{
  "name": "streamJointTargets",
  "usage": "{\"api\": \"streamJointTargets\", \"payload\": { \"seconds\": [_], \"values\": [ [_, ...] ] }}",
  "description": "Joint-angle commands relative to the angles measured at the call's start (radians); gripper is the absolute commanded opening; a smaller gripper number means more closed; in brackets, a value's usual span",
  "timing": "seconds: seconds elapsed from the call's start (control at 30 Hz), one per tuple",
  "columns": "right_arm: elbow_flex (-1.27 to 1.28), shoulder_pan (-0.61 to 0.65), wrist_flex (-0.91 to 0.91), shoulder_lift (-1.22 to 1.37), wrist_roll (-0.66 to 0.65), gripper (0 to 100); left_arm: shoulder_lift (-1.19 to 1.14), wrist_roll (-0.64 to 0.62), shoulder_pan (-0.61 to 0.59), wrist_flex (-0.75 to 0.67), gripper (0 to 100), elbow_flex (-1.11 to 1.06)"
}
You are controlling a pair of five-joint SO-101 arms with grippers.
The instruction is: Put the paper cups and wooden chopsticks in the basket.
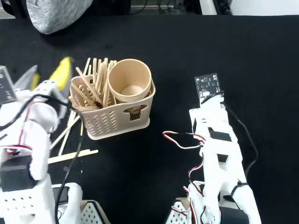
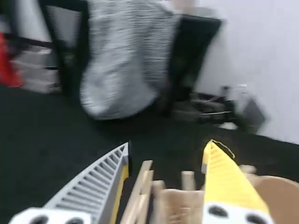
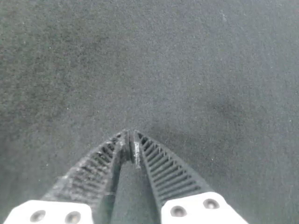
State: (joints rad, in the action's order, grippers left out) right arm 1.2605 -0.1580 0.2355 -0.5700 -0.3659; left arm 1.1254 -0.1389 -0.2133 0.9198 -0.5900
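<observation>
Wooden chopsticks (image 2: 140, 193), blurred and cut off, beyond wide-apart left fingers (image 2: 226, 179); right fingers (image 3: 161, 168) tip to tip, empty.

Workroom: black-clothed table (image 1: 187, 51), tangled cables (image 2: 205, 103)

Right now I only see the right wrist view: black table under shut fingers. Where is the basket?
Observer: The basket stands on the left arm's side, with the paper cups inside it.
Operator: Any chopsticks left outside it?
Observer: Yes, a few loose chopsticks lie on the table beside the basket.
Operator: And the left gripper?
Observer: The left gripper is open at the basket's chopstick end.
</observation>
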Motion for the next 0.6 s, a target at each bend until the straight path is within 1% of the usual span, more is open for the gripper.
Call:
{"api": "streamJointTargets", "payload": {
  "seconds": [0.0, 0.1, 0.17, 0.23, 0.43, 0.5, 0.57],
  "values": [
    [-0.002, 0.012, -0.018, -0.004, -0.008, 1.5, -0.071, 0.075, -0.219, 0.051, 26, 0.065],
    [-0.002, 0.012, -0.018, -0.004, -0.008, 1.5, -0.218, 0.112, -0.349, 0.049, 26, 0.071],
    [-0.002, 0.012, -0.018, -0.002, -0.008, 1.5, -0.348, 0.130, -0.404, 0.037, 26, 0.096],
    [-0.002, 0.012, -0.018, -0.002, -0.008, 1.5, -0.500, 0.150, -0.432, 0.029, 26, 0.131],
    [-0.002, 0.012, -0.018, -0.002, -0.008, 1.5, -0.994, 0.253, -0.423, 0.037, 26, 0.329],
    [-0.002, 0.012, -0.018, -0.002, -0.008, 1.5, -1.135, 0.328, -0.390, 0.054, 26, 0.392],
    [-0.002, 0.012, -0.018, -0.002, -0.008, 1.5, -1.258, 0.439, -0.335, 0.123, 26, 0.461]
  ]
}}
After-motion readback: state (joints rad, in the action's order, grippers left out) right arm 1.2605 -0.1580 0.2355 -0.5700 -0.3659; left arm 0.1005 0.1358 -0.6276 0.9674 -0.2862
